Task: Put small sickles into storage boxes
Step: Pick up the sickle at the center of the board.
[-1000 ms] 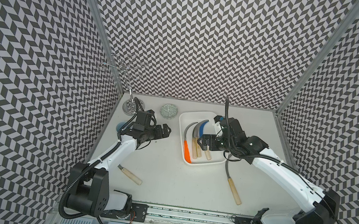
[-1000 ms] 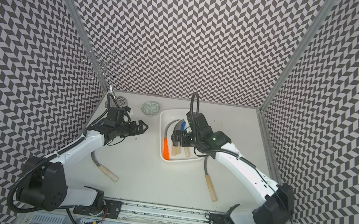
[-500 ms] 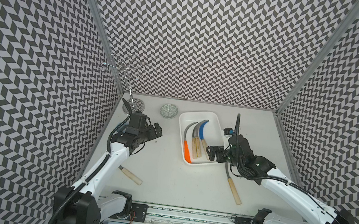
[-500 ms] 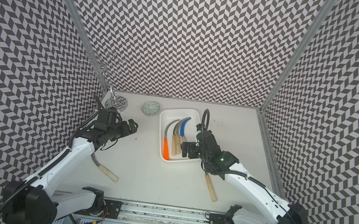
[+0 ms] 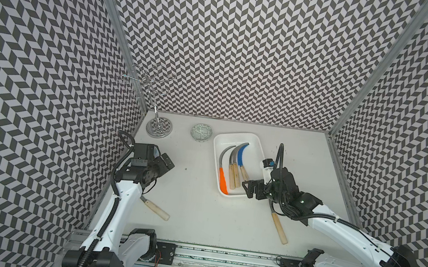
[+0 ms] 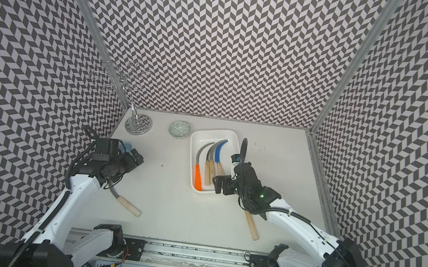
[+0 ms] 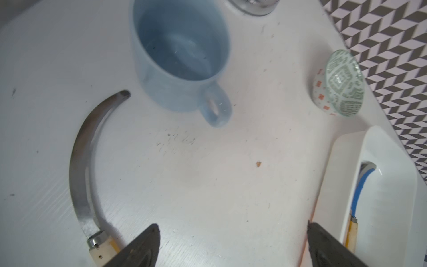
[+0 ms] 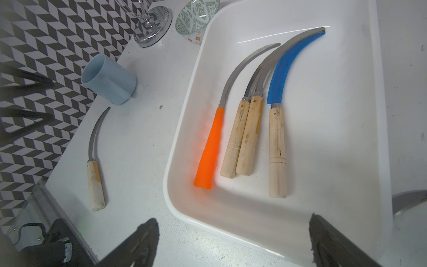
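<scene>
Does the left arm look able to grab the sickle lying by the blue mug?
Probably yes. The left gripper is open, and the sickle lies uncovered close beside it, clear of the mug.

No words or numbers are showing clearly enough to read. A small white label [image 5: 267,170] is sitting on the right arm [image 5: 335,226], its print too tiny. The bowl [image 7: 344,83] is showing green patterning and small orange-red marks.
</scene>
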`<state>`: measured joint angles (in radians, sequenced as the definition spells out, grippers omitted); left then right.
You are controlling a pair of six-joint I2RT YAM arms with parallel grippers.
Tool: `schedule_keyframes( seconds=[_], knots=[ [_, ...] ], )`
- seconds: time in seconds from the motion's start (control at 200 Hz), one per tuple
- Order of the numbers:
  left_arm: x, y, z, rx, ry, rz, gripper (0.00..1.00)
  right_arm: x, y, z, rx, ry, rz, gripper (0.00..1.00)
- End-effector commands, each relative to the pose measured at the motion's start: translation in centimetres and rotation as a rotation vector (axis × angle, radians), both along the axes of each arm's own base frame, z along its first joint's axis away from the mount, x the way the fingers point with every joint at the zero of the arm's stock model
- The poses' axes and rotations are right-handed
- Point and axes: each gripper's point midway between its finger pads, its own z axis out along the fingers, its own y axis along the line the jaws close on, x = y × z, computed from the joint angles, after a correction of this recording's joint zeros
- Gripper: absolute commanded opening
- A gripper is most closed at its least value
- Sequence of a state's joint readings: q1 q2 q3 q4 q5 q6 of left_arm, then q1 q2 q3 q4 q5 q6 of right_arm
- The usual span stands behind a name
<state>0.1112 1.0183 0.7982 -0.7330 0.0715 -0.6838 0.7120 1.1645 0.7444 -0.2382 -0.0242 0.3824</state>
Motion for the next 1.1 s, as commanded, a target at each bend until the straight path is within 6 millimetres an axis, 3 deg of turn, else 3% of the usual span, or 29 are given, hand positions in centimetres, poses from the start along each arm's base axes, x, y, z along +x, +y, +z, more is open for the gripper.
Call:
schedule_keyframes(
  seconds=[0.0, 0.19, 0.626, 0.756, 0.916, 1.097],
  knots=[
    [-1.7, 0.0, -3.0, -0.103, 0.108, 0.036, 1.00, 0.6, 0.9, 2.7, 0.069, -0.095, 0.033, 1.00],
    [-4.0, 0.6, -7.9, -0.200, 0.307, 0.119, 1.00, 0.3, 1.0, 3.3, 0.111, -0.117, 0.066, 1.00],
    [-7.6, 4.0, -7.1, -0.061, 0.462, 0.291, 1.00, 0.2, -0.1, 4.2, 0.222, -0.142, 0.074, 1.00],
    [-8.2, 3.7, -7.4, -0.080, 0.485, 0.306, 0.99, 0.0, -0.2, 4.2, 0.226, -0.141, 0.076, 1.00],
    [-9.1, 2.8, -9.2, -0.126, 0.563, 0.299, 0.98, 0.0, -0.2, 4.3, 0.228, -0.144, 0.076, 1.00],
    [-9.0, 2.7, -10.3, -0.159, 0.543, 0.302, 0.95, -0.1, -0.2, 4.3, 0.231, -0.143, 0.081, 1.00]
  ],
)
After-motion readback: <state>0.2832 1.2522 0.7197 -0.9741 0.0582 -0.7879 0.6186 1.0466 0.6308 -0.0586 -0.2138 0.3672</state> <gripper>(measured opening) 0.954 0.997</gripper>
